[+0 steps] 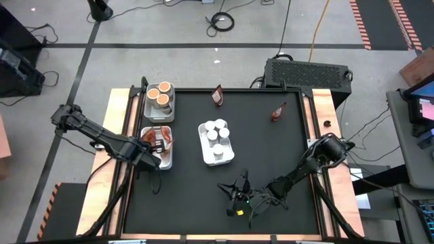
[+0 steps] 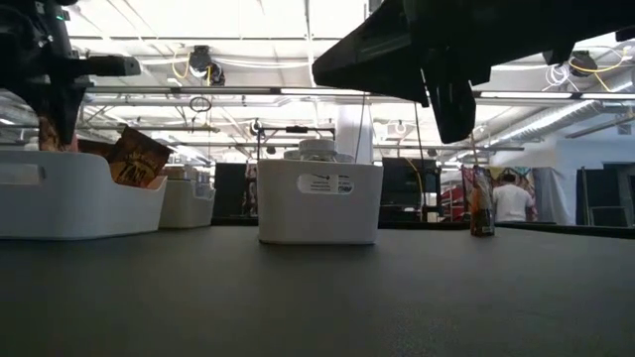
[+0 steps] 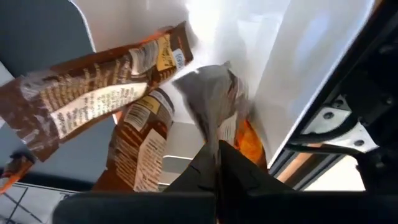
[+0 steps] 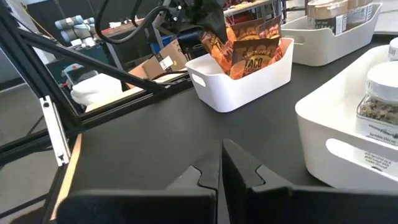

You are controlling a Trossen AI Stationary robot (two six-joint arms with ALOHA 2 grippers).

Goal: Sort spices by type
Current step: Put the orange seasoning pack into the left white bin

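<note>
Left gripper (image 1: 157, 160) clamped on a crinkly reddish-brown packet (image 3: 217, 106) over the packet tray (image 1: 167, 160); best released low, clear of the wall. Right gripper (image 1: 234, 192) closed, empty, above bare mat. Two packets (image 1: 217, 95) loose at the far edge. Glossy foil, rigid white plastic, matte black table (image 1: 271, 149).

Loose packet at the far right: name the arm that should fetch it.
Right: the right pincer is empty, nearer the loose packet; the left pincer grips another packet in its tray.
</note>
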